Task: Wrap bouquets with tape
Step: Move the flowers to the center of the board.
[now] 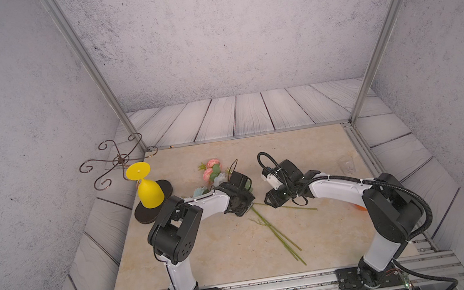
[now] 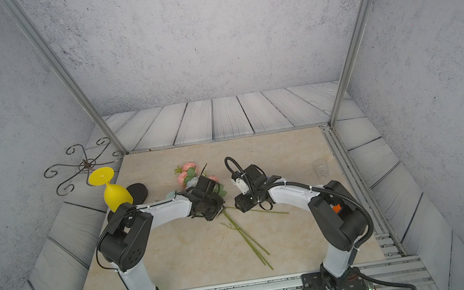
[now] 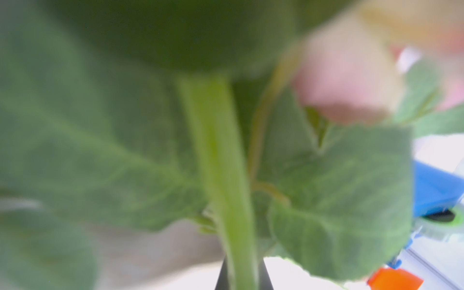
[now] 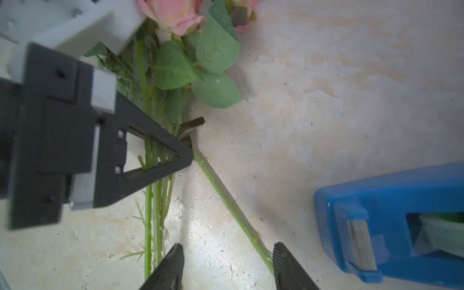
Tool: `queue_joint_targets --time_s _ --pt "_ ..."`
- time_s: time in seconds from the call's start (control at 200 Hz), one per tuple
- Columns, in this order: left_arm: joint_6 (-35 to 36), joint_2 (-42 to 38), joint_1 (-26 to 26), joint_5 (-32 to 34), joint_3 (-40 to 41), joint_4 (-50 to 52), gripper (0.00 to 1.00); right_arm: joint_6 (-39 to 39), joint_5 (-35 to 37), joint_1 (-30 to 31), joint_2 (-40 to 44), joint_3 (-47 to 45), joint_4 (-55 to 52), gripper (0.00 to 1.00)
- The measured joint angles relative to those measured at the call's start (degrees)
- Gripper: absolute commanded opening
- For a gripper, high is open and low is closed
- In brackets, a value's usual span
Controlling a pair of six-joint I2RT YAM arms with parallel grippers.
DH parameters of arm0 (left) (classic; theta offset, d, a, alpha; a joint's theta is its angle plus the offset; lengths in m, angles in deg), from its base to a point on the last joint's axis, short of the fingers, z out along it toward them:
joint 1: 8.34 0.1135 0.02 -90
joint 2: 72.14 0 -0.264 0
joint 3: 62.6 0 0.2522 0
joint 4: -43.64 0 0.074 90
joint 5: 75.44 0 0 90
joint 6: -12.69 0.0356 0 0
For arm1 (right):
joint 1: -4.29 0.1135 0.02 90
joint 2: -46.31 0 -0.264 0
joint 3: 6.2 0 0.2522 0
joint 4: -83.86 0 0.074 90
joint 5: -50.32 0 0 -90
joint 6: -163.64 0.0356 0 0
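Soft, even light is cast across both top views, edges bowed. The bouquets (image 3: pixel 100 150) are blurred in the left wrist view; glare is caught on the table (image 4: pixel 208 231).

Room to pass over the far half of the table (image 1: pixel 287 150), bare from the back edge down to the blooms. Blocked mid-table by the bouquets (image 1: pixel 213 173), stems fanning toward the near edge, and by the left gripper (image 4: pixel 187 148) clamped on those stems. Open gap between the fingers of the right gripper (image 4: pixel 226 268), bare tabletop under it, one slanting stem (image 4: pixel 226 200) just beside a finger. Hemmed close on one side by the blue tape dispenser (image 4: pixel 389 221). Crowded at the left edge by a yellow goblet (image 1: pixel 150 194), upside down on a dark mat (image 1: pixel 166 187); at the right edge by a clear cup (image 1: pixel 346 163).
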Motion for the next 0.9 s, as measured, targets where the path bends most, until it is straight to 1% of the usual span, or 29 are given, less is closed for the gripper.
queue_joint_targets --time_s 0.1,0.195,0.375,0.48,0.691,0.801,0.851,0.896 --pt "1.4 3.0 -1.6 -1.5 -4.0 0.9 0.00 0.7 0.3 -1.8 4.6 -4.7 0.2 0.59" --pt "2.0 4.1 -2.2 -2.1 -5.5 1.4 0.00 0.6 0.7 -2.9 6.6 -5.9 0.1 0.58" --pt "2.8 1.8 -2.2 0.3 -5.3 7.2 0.00 0.3 0.9 -3.0 6.8 -5.9 0.2 0.59" --pt "2.8 -0.2 -1.8 1.4 -4.9 9.3 0.00 0.2 3.4 -3.0 7.3 -6.1 0.1 0.60" --pt "3.1 -1.7 -1.0 3.1 -5.0 10.6 0.00 2.8 5.8 -7.3 8.3 -9.0 0.6 0.59" --pt "2.6 -1.1 -0.8 3.9 -5.0 11.1 0.00 4.4 6.0 -7.6 8.3 -11.7 1.2 0.59" --pt "2.3 -0.9 -0.8 4.5 -5.0 11.5 0.02 5.0 6.1 -7.5 8.3 -12.9 1.6 0.59" --pt "1.9 -0.7 -0.8 4.9 -5.0 11.6 0.05 5.8 6.1 -7.5 8.3 -14.1 2.1 0.59"
